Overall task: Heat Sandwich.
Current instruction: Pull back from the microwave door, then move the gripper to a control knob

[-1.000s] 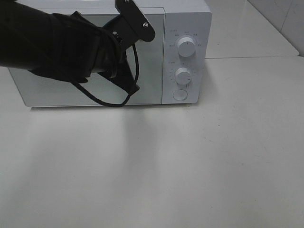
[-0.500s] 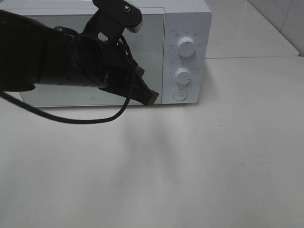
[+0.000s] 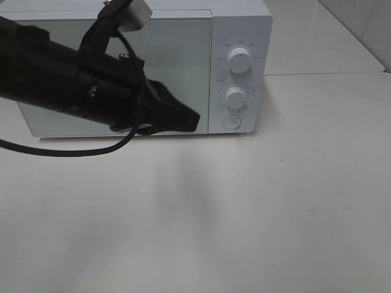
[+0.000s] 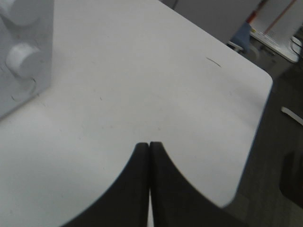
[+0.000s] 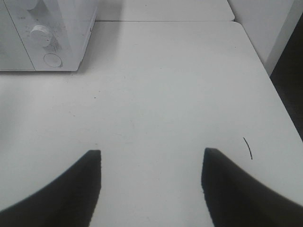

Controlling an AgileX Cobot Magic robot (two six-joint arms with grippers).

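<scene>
The left gripper (image 3: 192, 119) has its jaws pressed together on nothing, its tip near the lower corner of the microwave (image 3: 241, 24) door, with the round button (image 3: 231, 121) just beyond it. The right gripper (image 5: 151, 158) has its jaws wide apart and empty above the bare table (image 5: 165, 94). The sandwich is not visible in any view.

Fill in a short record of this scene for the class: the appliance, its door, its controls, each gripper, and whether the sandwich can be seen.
appliance: white microwave at the back of the white table
door: door shut
controls: upper knob, lower knob, round button beneath them
left gripper: left gripper shut, empty, in front of the door's lower right corner, near the round button
right gripper: right gripper open, empty, above the table
sandwich: not visible in any view
</scene>
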